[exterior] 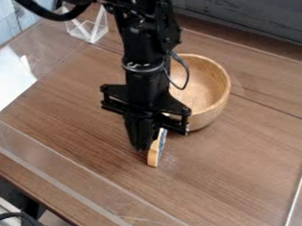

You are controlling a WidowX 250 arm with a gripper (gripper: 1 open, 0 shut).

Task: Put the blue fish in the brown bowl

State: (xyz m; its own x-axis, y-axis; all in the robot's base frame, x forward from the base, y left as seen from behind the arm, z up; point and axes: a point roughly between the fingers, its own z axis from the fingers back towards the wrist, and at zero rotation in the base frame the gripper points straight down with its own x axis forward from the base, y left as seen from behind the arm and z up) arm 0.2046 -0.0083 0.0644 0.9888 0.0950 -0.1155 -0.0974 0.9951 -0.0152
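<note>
No text, label, brand, number or sign can be read anywhere.

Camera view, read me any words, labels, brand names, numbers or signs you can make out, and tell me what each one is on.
None can be read.
Brown bowl: plain wood grain, no marking.
Blue fish: no lettering visible; partly hidden by the end effector.
Robot arm: black, no legible label or brand.
White sheet at the left edge: looks blank.
Table: wood grain only.
</note>
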